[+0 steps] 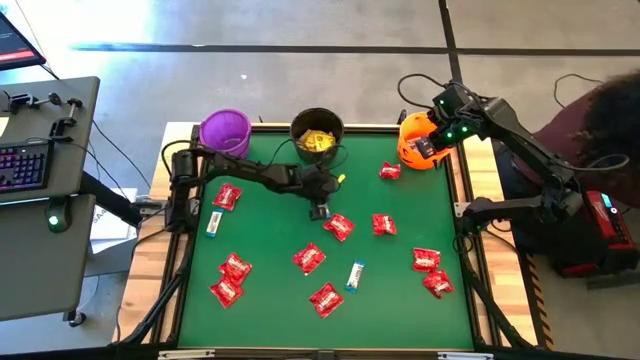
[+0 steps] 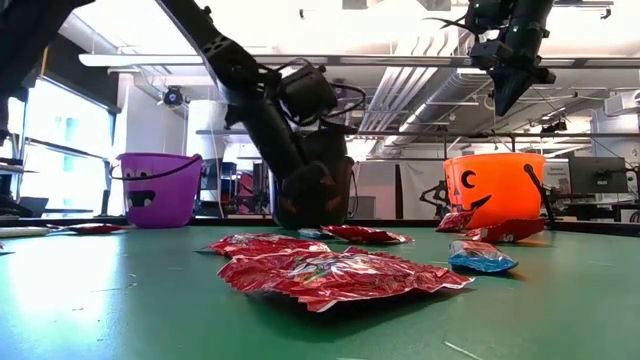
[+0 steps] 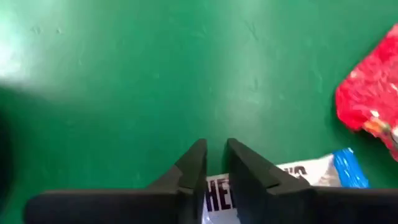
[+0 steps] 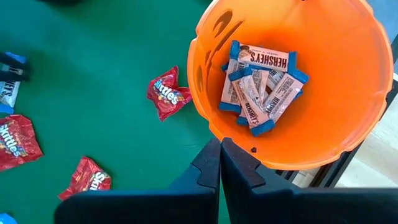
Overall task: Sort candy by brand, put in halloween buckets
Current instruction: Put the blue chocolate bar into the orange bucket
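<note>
My left gripper (image 1: 320,210) (image 3: 217,146) hangs low over the middle of the green mat, its fingers a narrow gap apart. A white-and-blue bar (image 3: 298,174) lies under them, showing in the gap and past one finger. My right gripper (image 1: 437,140) (image 4: 221,149) is shut and empty above the orange bucket (image 4: 323,130), which holds several white-and-blue bars (image 4: 258,84). The black bucket (image 1: 317,130) holds yellow packets; the purple bucket (image 1: 225,130) stands to its left. Several red packets (image 1: 309,259) lie flat on the mat. My left gripper stands over the white-and-blue bar's printed middle (image 3: 214,193), slanting down from the table's left. Its fingertips reach past the bar over bare mat. Whether the fingers touch the bar I cannot tell.
Other loose bars lie at the mat's left (image 1: 214,222) and near middle (image 1: 355,275). A red packet (image 1: 390,171) lies beside the orange bucket. A person (image 1: 600,110) is at the far right, a desk (image 1: 40,160) at the left.
</note>
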Controlling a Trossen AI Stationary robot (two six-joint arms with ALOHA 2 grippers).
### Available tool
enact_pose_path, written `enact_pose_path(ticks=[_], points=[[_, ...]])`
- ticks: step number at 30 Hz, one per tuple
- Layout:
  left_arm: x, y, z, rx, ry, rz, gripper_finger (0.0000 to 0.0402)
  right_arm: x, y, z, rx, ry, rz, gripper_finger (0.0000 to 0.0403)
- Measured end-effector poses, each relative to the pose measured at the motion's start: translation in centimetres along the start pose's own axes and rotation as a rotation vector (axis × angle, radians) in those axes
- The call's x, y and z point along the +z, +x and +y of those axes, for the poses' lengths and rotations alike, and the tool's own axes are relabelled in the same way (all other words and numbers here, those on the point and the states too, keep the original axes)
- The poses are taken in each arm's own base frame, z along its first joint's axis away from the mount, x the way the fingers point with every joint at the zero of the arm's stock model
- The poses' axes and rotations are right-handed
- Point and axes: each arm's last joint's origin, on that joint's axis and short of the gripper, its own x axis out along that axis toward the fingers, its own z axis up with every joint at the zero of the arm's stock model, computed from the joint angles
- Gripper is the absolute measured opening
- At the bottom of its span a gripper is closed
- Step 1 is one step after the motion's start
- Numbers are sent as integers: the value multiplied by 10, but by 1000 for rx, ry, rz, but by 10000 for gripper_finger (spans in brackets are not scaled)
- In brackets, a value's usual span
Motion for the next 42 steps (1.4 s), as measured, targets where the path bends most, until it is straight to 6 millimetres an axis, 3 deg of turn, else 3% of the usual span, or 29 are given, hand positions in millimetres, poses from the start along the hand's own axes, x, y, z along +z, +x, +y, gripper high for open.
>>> enact_pose_path(ticks=[6, 14, 20, 26, 33, 37, 42], points=[[-3, -7, -1, 2, -99, 91, 18, 0, 0, 0, 1, 12, 1, 0], [-13, -25, -5, -71, -134, 226, 7, 0, 0, 0, 4, 14, 1, 0], [-3, -51, -1, -51, -92, 176, 10, 0, 0, 1, 5, 20, -2, 0], [-4, -67, -1, -122, -199, 205, 64, 1, 0, 1, 9, 23, -11, 0], [-18, -65, -27, -176, -244, 300, 173, 2, 0, 1, 12, 23, -16, 0], [-19, -61, -41, -93, -226, 254, 214, 2, 0, 1, 13, 22, -20, 0], [-24, -59, -48, 32, -254, 241, 227, 2, 0, 1, 13, 19, -21, 0]])
